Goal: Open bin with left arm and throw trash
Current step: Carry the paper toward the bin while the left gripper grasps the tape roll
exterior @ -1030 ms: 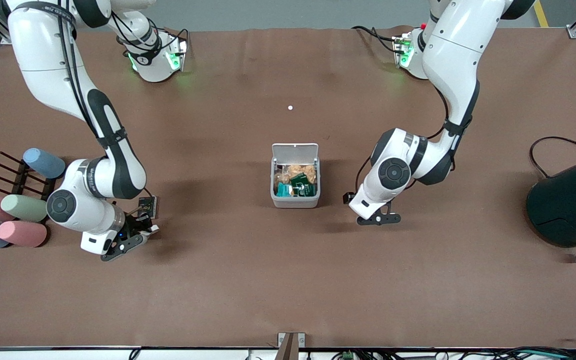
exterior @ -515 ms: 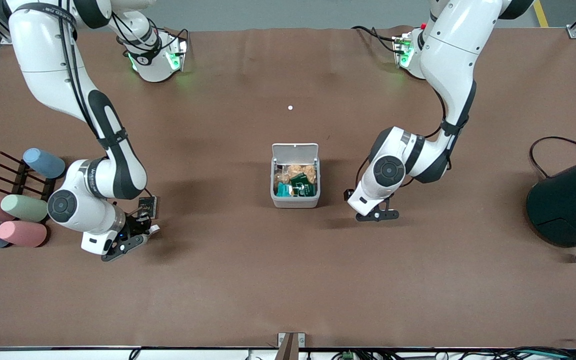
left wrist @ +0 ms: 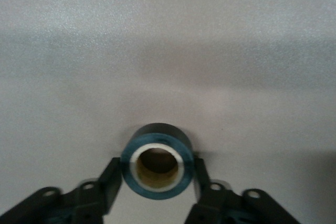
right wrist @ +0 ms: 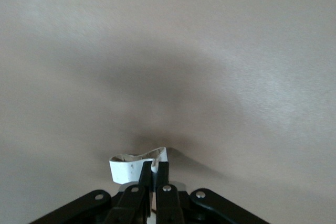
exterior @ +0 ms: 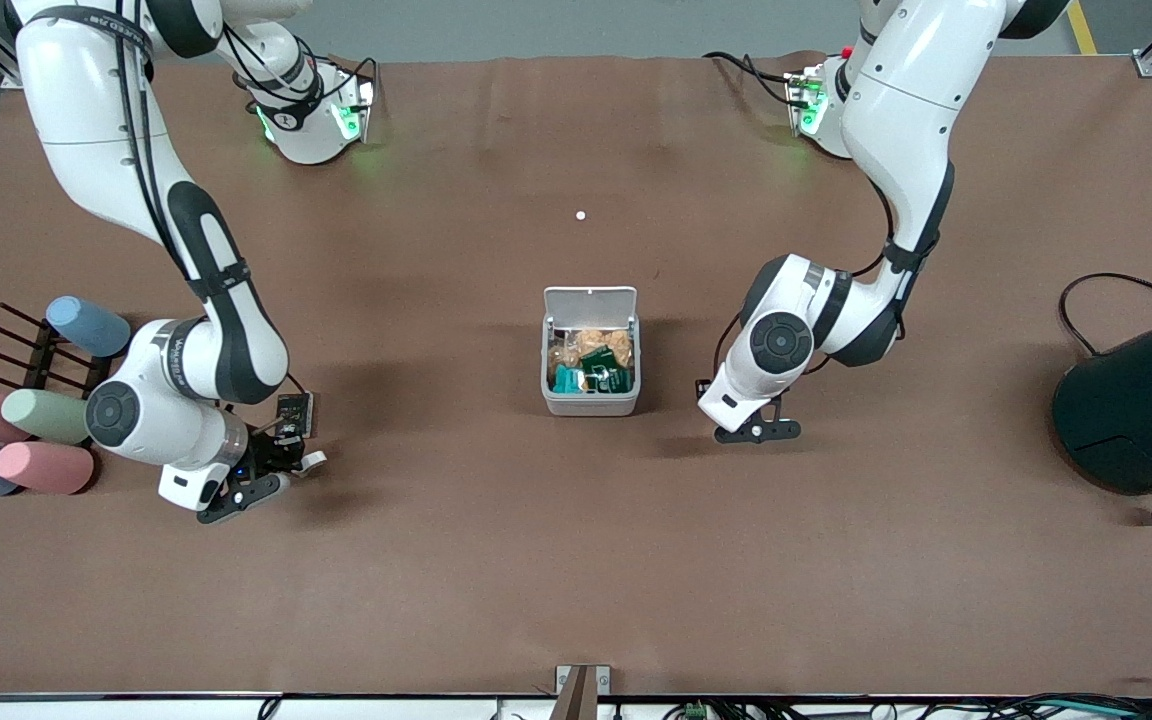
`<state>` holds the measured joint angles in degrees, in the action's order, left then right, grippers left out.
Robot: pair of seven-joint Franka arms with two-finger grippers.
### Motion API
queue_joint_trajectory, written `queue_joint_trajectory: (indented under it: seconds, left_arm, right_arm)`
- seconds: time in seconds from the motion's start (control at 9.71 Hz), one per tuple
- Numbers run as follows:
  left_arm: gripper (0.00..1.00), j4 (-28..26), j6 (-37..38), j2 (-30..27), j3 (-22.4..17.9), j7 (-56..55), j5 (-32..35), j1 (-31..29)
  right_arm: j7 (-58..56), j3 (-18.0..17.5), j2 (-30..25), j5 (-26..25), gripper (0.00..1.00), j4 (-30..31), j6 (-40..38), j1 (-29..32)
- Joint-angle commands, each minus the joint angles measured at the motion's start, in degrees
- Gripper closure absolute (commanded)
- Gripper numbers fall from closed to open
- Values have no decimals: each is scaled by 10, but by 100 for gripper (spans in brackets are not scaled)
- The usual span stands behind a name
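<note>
Lid's up on your bin (exterior: 591, 400), so your left gripper (left wrist: 157, 182) is closing on the tape ring (left wrist: 156, 167) at its three o'clock, while your right gripper (right wrist: 151, 179) pinches the white scrap (right wrist: 131, 165) out at nine.

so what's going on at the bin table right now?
Both arms are picking up trash beside the open bin, whose white lid is flipped up, wrappers already inside. The left gripper has its fingers against both sides of a dark tape ring, toward the left arm's end of the table. The right gripper is shut on a white paper scrap, just above the table near the pastel cylinders.
</note>
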<state>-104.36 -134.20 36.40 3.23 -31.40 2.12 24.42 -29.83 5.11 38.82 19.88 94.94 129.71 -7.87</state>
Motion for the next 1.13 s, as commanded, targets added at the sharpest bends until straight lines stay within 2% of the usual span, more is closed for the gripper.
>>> queue_joint_trajectory:
  seconds: [0.0, 0.21, 0.31, 0.41, 0.52, 0.62, 0.82, 1.03]
  left_arm:
    - [98, -7, -11, -13, 1, -2, 14, -3]
    - [98, 14, 17, -40, 1, -2, 14, -4]
    - [98, 41, 65, -51, -1, -1, 15, -5]
    - [98, 93, 133, -52, -4, 48, 27, -13]
    - [98, 142, 210, -61, -1, 90, 31, -30]
    - [98, 164, 253, -80, 0, 109, 32, -38]
    - [98, 166, 284, -144, 4, 110, 21, -43]
    - [98, 173, 301, -142, 1, 112, 4, -46]
  right_arm:
    - [34, -2, -9, 63, 100, -60, -120, 7]
    - [75, -4, -10, 80, 100, -66, -147, 1]
    - [117, -6, -16, 111, 100, -66, -174, -6]
    - [164, -12, -32, 150, 100, -65, -187, -26]
    - [220, -13, -43, 157, 100, -65, -182, -52]
    - [267, -13, -45, 161, 100, -66, -171, -82]
    - [370, -12, -57, 163, 100, -64, -122, -142]
    - [485, -12, -61, 162, 100, -65, -80, -207]
